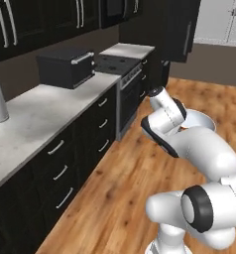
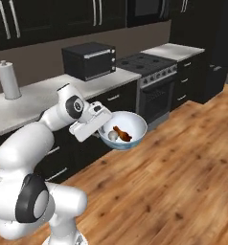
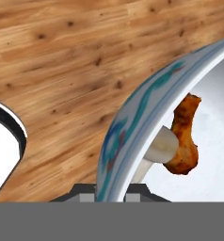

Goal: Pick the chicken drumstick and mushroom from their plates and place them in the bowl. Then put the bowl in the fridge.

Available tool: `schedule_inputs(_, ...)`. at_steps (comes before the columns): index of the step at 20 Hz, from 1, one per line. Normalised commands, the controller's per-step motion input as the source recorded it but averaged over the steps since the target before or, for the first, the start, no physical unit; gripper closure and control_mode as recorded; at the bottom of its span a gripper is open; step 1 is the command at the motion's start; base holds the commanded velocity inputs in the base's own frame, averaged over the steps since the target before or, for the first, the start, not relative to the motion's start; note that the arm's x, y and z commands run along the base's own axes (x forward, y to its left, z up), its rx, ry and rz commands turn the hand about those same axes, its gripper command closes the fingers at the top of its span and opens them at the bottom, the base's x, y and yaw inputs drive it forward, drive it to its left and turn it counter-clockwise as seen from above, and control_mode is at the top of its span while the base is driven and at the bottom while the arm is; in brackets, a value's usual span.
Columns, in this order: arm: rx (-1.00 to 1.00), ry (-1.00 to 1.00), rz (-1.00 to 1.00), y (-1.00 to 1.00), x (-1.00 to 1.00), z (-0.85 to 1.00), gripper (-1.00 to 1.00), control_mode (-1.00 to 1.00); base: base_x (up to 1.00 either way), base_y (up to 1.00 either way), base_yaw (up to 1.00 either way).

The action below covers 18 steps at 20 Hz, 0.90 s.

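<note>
At the far left of the right base view a white paper-towel roll (image 2: 9, 79) stood upright on the pale tabletop (image 2: 39, 95); further right a black toaster oven (image 2: 89, 61) sat on the same tabletop, and beyond it the black stove (image 2: 149, 64) was set between the dark cabinets. In front of the tabletop, over the wooden floor (image 2: 183, 182), the tool (image 2: 100, 130) was closed on the near rim of the bowl (image 2: 135, 135) and held it in the air, roughly level; inside lay the chicken drumstick (image 2: 122, 134), with the pale mushroom (image 2: 112, 136) just beside it on its left, the two close together or touching.

In the left base view the arm hid most of the bowl (image 1: 205, 120), leaving its white rim showing to the right of the wrist; the fridge (image 1: 182, 27) stood dark at the far end of the room, well apart from the bowl.

In the hand view the bowl's blue-patterned wall (image 3: 128, 122) ran between the fingertips (image 3: 85, 194), one either side of the rim; the chicken drumstick (image 3: 182, 141) rested inside against the white wall, the pale mushroom (image 3: 161, 147) towards the rim.
</note>
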Motion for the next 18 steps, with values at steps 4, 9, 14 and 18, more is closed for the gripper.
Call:
schedule_inputs(4,0.0,0.0,0.0,0.0,0.0,0.0,1.0,1.0,0.74,-0.01,-0.21)
schedule_inputs(9,0.0,0.0,0.0,0.0,0.0,0.0,1.0,1.0,0.63,-0.02,-0.25)
schedule_inputs(14,0.0,0.0,0.0,0.0,0.0,0.0,1.0,1.0,0.55,-0.01,-0.35)
schedule_inputs(18,0.0,0.0,0.0,0.0,0.0,0.0,1.0,1.0,0.47,0.0,-0.46)
